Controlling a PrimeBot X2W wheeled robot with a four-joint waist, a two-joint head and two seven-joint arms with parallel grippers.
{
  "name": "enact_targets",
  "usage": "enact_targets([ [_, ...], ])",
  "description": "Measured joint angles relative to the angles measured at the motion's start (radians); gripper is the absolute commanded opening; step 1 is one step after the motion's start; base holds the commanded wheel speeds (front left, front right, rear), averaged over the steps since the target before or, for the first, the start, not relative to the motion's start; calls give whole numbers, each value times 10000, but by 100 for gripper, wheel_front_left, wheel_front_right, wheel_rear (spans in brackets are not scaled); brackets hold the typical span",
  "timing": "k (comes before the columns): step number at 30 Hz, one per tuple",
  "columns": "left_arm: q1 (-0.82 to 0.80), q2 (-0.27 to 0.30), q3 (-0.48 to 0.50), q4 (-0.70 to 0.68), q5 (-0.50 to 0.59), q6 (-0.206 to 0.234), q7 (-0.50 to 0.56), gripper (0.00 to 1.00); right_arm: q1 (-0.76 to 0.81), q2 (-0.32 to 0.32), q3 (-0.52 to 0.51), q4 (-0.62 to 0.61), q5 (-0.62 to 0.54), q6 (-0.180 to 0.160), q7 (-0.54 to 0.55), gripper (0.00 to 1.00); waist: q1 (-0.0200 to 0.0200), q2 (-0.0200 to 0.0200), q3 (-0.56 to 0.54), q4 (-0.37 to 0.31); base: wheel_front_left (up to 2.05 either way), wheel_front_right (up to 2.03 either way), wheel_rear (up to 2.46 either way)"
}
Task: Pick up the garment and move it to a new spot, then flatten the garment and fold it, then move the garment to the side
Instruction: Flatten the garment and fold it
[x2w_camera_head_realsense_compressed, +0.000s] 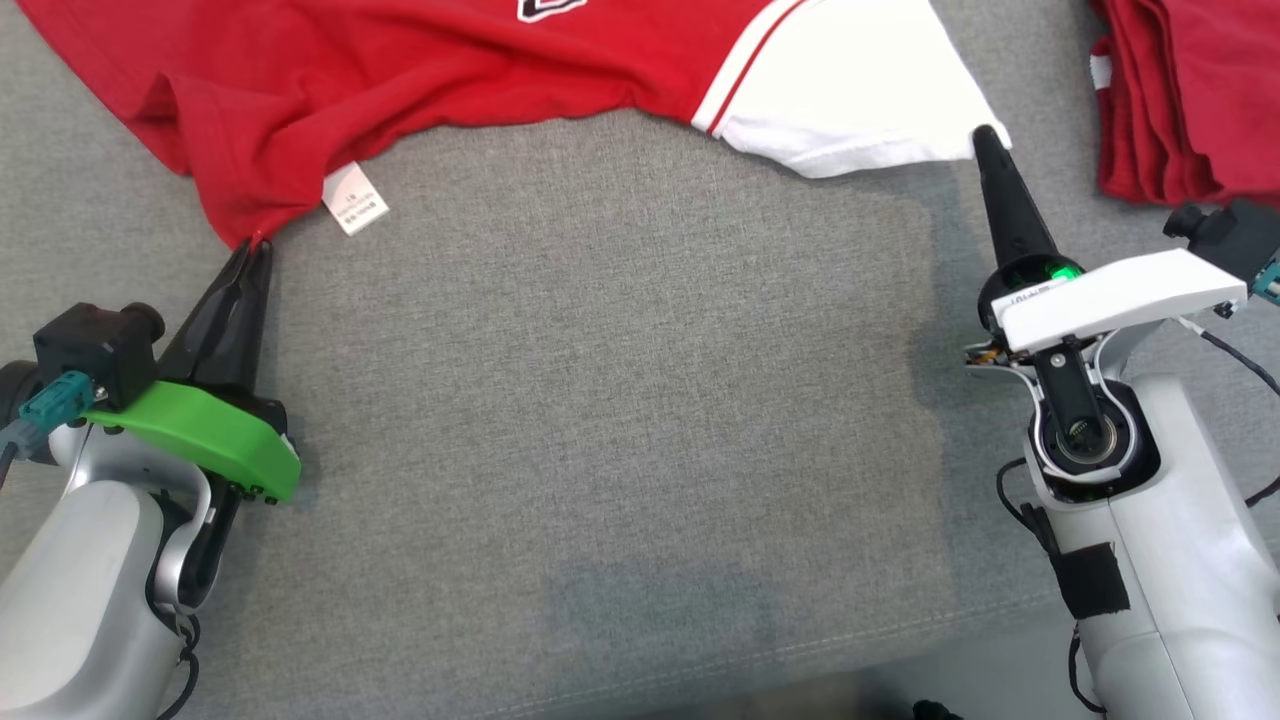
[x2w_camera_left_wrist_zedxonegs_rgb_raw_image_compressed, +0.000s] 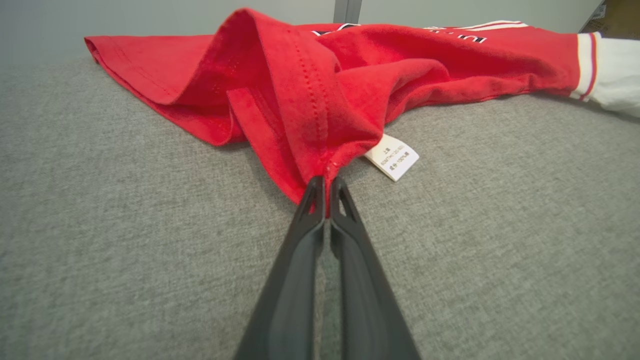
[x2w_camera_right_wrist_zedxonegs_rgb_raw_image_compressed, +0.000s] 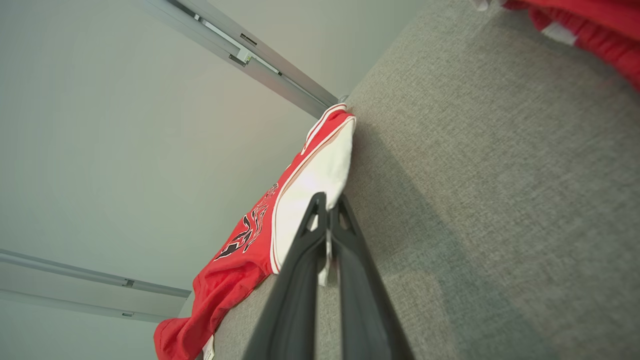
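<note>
Garment (x2w_camera_head_realsense_compressed: 420, 70) is sprawling along 12 o'clock of the grey fabric surface (x2w_camera_head_realsense_compressed: 620, 400), long axis running 9 to 3. Soft, light, floppy stuff, so I'm guessing corners are gripping best. Left gripper (x2w_camera_head_realsense_compressed: 252, 248) fingers are clamping the red hem at 10, right gripper (x2w_camera_head_realsense_compressed: 985, 138) fingers are pinching the white sleeve at 2.

Garment (x2w_camera_head_realsense_compressed: 450, 70) lies across the far side of the surface (x2w_camera_head_realsense_compressed: 620, 420). Its label (x2w_camera_head_realsense_compressed: 355, 198) rests on the surface at the near-left hem. Left fingers (x2w_camera_head_realsense_compressed: 235, 300) grip the near-left corner, just left of the label. Right fingers (x2w_camera_head_realsense_compressed: 1010, 215) grip the near edge of the sleeve (x2w_camera_head_realsense_compressed: 860, 100). Cloth pile (x2w_camera_head_realsense_compressed: 1190, 90) lies far right, apart from the garment.
</note>
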Motion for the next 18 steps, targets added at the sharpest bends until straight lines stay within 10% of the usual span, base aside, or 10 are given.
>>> enact_targets([
  [10, 35, -132, 217, -35, -1847, -1093, 447, 0, 402, -803, -174, 249, -443, 100, -54, 0, 0, 0, -999, 337, 0, 0, 0],
  [18, 177, 821, 113, -182, -2832, -1285, 2013, 0, 1007, -1114, 132, -84, -616, 84, 357, 0, -1, 0, -1576, 825, 0, 0, 0],
])
